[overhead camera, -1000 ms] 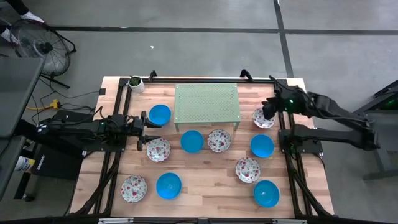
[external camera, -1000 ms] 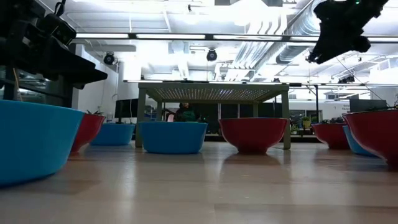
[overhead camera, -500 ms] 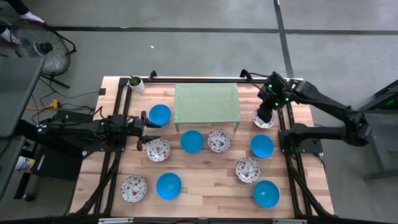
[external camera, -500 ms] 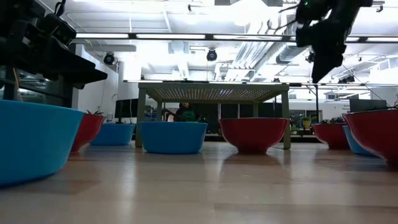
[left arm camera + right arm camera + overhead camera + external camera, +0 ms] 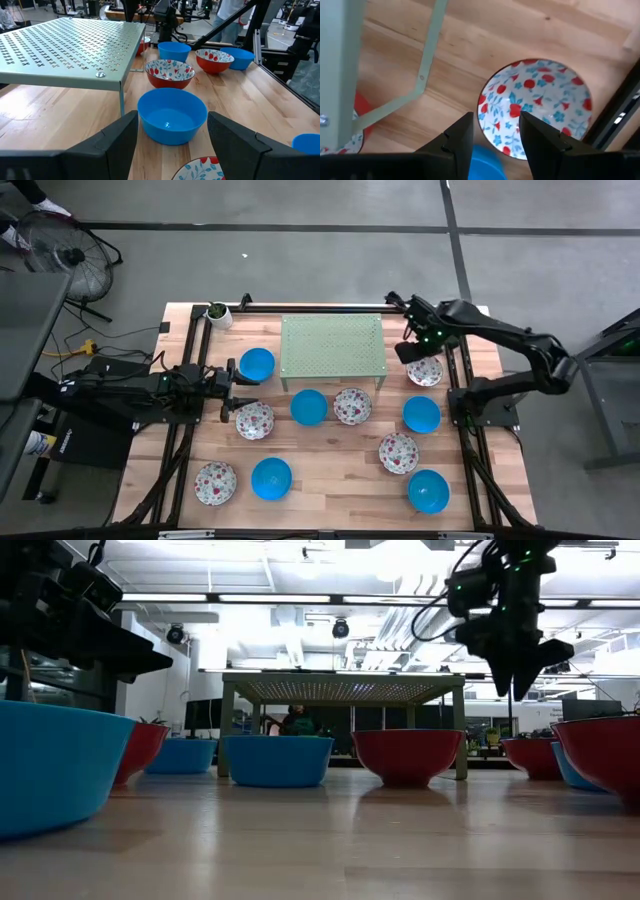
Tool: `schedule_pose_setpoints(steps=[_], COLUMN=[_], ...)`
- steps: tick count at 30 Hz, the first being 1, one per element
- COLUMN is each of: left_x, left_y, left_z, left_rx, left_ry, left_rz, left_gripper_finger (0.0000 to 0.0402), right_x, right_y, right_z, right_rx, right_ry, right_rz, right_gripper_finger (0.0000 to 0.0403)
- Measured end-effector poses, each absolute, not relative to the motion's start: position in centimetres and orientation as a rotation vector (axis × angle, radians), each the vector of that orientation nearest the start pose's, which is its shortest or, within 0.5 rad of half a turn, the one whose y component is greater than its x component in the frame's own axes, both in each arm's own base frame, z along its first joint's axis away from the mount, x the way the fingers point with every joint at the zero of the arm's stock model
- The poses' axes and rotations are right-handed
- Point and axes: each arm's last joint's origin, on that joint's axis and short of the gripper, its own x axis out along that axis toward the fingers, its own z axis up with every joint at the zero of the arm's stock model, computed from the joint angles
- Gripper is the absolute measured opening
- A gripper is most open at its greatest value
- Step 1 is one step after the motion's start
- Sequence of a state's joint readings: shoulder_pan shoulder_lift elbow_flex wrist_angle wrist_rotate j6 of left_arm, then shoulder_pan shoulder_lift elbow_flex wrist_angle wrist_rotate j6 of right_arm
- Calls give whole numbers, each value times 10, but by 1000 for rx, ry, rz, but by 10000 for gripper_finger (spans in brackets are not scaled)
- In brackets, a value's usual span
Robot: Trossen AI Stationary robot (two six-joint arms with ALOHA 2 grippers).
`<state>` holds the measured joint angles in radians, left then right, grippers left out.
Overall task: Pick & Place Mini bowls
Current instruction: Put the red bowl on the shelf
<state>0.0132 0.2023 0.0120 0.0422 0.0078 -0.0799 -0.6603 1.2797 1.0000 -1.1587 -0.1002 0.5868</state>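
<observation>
You are looking into a robotics lab or workshop: exposed ducts (image 5: pixel 440 610) and strip lights (image 5: pixel 330 598) are hanging overhead, a floor fan (image 5: pixel 62 258) is standing on bare concrete (image 5: pixel 300 270), more equipment is crowding behind the wooden counter (image 5: pixel 330 470).

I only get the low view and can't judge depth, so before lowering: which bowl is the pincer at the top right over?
Observer: The right pincer hangs over the white, red-flowered mini bowl just right of the green perforated metal rack.
Operator: Is it open?
Observer: Yes. The right wrist view shows its fingers apart, with the bowl's near rim between them.
Operator: And the left arm?
Observer: The left pincer is open at the left side of the wooden table, facing a plain blue mini bowl.
</observation>
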Motion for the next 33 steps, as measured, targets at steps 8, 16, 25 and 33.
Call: schedule_pose_setpoints(steps=[8, 16, 25, 33], left_x=[109, 109, 109, 109], left_y=[1, 1, 1, 1], left_z=[155, 155, 155, 155], left_rx=[-81, -81, -81, -81], left_ry=[148, 148, 148, 148], left_rz=[11, 11, 11, 11], left_gripper_finger=[234, 234, 234, 234], right_x=[183, 193, 186, 162], right_y=[-122, -119, -119, -121], right_z=[236, 222, 219, 205], right_rx=[1072, 1071, 1029, 1099], right_ry=[1274, 1354, 1429, 1305], right_rz=[-915, -984, -1082, -1105], right_gripper_finger=[144, 144, 144, 144])
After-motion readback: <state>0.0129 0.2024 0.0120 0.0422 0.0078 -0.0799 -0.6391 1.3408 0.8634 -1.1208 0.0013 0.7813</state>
